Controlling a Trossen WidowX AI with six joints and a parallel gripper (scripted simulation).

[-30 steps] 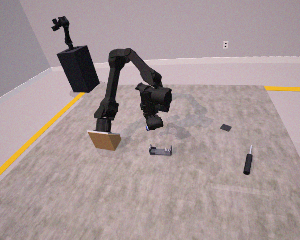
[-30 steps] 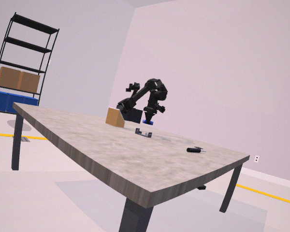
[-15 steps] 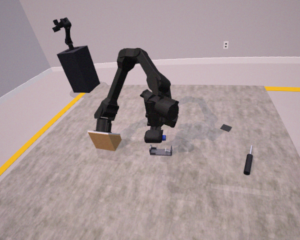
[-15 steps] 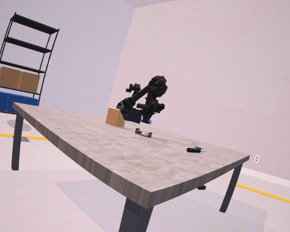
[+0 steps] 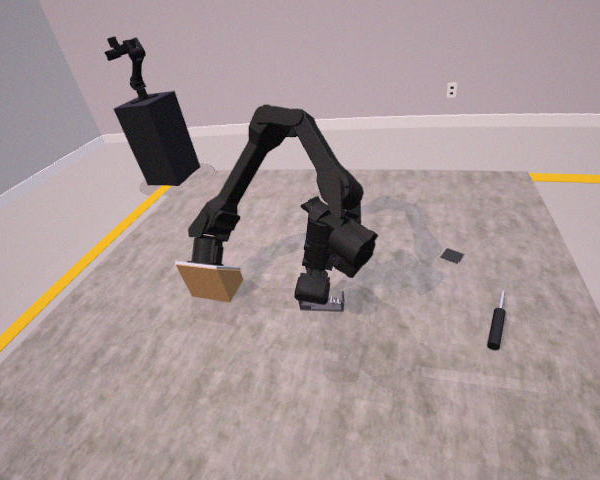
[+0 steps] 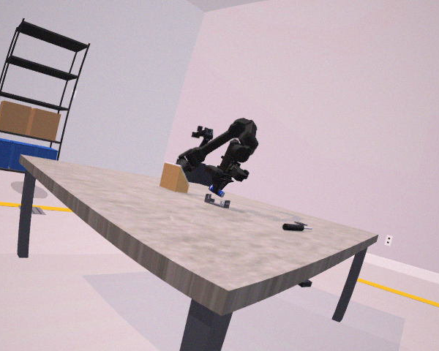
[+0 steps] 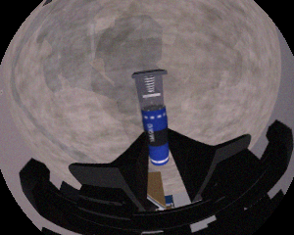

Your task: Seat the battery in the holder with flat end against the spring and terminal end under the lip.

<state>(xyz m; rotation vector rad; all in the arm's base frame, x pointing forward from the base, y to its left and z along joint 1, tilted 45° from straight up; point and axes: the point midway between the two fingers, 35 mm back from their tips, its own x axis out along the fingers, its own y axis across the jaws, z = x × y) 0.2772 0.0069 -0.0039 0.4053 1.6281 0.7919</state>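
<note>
Battery clamped in tool, arm arched, hovering over holder

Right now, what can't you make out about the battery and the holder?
- Top view: the battery is hidden behind the gripper, which also covers the left end of the holder.
- Exterior view: the holder's spring and lip are too small to tell apart.
- Wrist view: the battery's near end is hidden between the fingers.
</note>
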